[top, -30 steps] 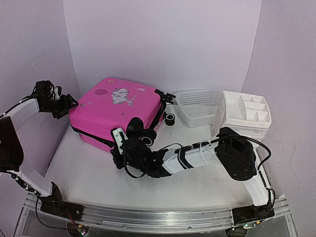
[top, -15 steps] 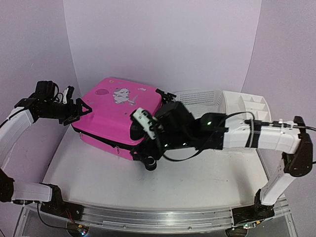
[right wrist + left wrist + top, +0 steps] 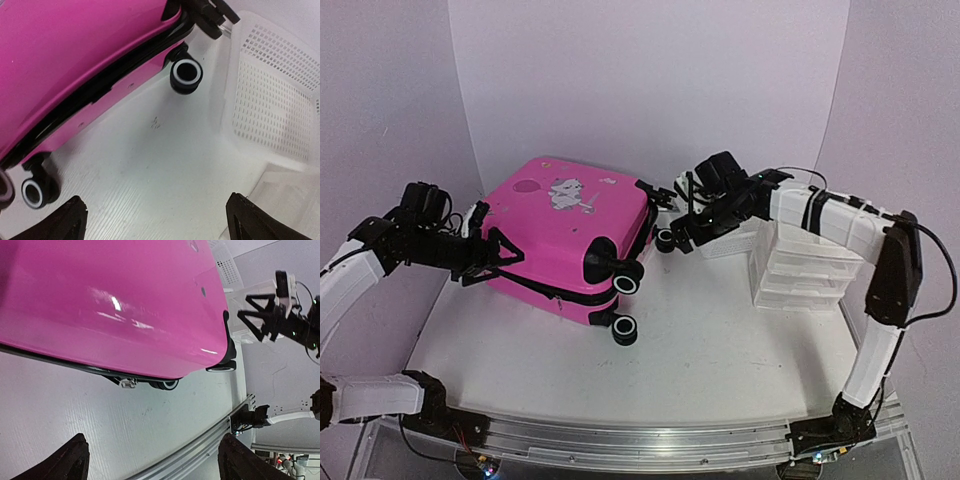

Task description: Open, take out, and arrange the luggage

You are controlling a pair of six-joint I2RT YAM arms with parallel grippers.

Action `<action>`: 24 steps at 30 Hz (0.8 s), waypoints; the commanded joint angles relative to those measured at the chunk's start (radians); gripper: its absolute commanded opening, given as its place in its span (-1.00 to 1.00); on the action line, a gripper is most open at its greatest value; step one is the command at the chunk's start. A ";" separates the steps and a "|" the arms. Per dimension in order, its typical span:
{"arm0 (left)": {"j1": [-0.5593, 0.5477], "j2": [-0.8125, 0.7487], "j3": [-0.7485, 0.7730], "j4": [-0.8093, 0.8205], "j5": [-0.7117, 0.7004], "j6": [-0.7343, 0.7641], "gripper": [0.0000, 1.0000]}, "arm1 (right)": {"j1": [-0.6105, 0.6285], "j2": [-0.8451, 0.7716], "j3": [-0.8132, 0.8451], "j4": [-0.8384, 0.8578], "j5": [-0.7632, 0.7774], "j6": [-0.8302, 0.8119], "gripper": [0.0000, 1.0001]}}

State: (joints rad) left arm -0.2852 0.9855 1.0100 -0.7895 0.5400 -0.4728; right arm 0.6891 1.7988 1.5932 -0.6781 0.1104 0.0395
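Note:
The luggage [image 3: 560, 225], a hot-pink hard-shell suitcase with a white cartoon print, lies flat at the back left of the table, its black wheels [image 3: 628, 281] toward the front right. A dark zipper seam [image 3: 95, 92] runs between its two shells. My left gripper [image 3: 492, 248] is open at the suitcase's left side; in the left wrist view the pink shell [image 3: 110, 305] fills the top and nothing lies between the fingertips [image 3: 75, 460]. My right gripper [image 3: 687, 218] is open beside the suitcase's back right corner, above bare table near a wheel [image 3: 186, 74].
A white mesh basket [image 3: 730, 205] stands behind the right gripper, also seen in the right wrist view as a basket [image 3: 270, 95] close on the right. A white drawer organizer [image 3: 815, 255] stands at the right. The table's metal front rail [image 3: 200, 452] runs along the near edge.
My right arm swung from the suitcase's front edge up to its back right corner and its jaws opened. The left gripper moved in along the suitcase's left side. The suitcase stayed where it was.

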 commanded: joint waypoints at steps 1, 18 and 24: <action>-0.065 -0.039 -0.034 0.023 -0.073 -0.084 0.73 | -0.066 0.158 0.248 0.019 -0.052 -0.157 0.96; -0.141 -0.024 -0.183 0.114 -0.205 -0.151 0.60 | -0.171 0.768 0.938 0.055 -0.110 -0.679 0.80; -0.141 0.030 -0.165 0.145 -0.245 -0.164 0.54 | -0.178 0.845 0.990 0.166 -0.110 -0.753 0.53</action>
State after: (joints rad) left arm -0.4248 0.9913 0.8223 -0.7067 0.3489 -0.6262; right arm 0.5167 2.6133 2.5164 -0.6453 0.0208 -0.6254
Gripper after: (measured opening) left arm 0.772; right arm 0.797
